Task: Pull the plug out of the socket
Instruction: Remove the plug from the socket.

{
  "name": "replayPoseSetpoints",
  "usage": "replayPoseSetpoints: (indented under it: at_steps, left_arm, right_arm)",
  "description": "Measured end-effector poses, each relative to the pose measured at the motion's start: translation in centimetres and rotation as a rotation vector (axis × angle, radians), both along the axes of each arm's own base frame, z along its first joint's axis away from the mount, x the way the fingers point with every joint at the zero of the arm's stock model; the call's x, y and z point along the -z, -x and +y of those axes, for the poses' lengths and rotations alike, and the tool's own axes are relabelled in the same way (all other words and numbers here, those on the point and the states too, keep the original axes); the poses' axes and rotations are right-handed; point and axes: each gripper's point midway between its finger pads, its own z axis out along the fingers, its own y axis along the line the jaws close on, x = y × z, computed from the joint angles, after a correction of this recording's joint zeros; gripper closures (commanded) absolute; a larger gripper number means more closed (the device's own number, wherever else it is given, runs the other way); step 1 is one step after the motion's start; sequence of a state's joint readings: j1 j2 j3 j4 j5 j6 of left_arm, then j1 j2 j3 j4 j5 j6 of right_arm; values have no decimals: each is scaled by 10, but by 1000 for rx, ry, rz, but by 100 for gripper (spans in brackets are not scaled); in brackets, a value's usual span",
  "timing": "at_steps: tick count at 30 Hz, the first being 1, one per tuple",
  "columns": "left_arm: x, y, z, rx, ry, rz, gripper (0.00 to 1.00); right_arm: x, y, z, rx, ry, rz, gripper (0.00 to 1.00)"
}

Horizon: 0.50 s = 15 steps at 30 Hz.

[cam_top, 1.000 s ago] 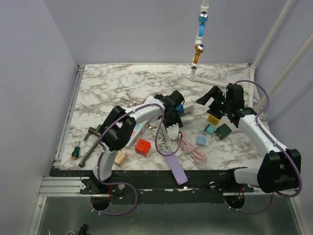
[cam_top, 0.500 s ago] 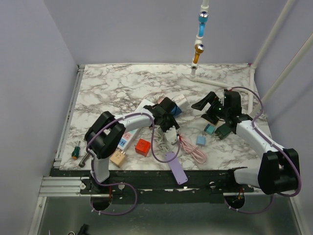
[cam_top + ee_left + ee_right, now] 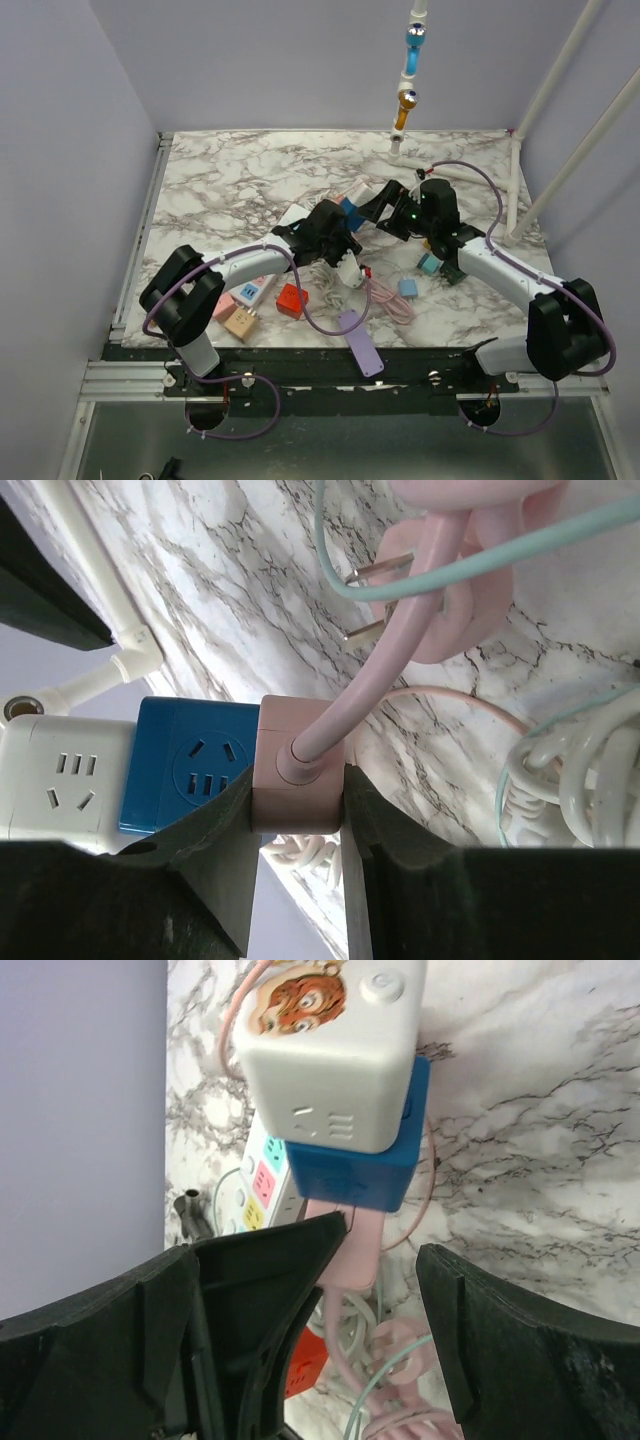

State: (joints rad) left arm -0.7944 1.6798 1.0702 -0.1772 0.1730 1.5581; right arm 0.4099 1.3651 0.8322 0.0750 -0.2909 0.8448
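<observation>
Closer now, right gripper (image 3: 385,1245) spread; left gripper (image 3: 297,805) pinches pink plug (image 3: 298,775) (tiger sticker (image 3: 305,1000) nearby).

Marble table (image 3: 220,180) with small things
A red cube (image 3: 291,299), tan block (image 3: 240,322) and purple strip (image 3: 358,341) lay near its front edge.

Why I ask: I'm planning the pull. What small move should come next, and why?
Probably the right gripper should advance and close on the blue socket: its jaws stand open, short of it, while the left gripper clamps the pink plug seated in it.
</observation>
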Motion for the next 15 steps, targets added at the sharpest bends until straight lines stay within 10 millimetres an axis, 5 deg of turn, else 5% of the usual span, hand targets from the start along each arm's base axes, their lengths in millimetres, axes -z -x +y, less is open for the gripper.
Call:
replayPoseSetpoints:
  at_steps: [15]
  left_arm:
    - [-3,2,6,-13,1,-32,100]
  right_arm:
    - [33,-19,39,95,191,-16,0]
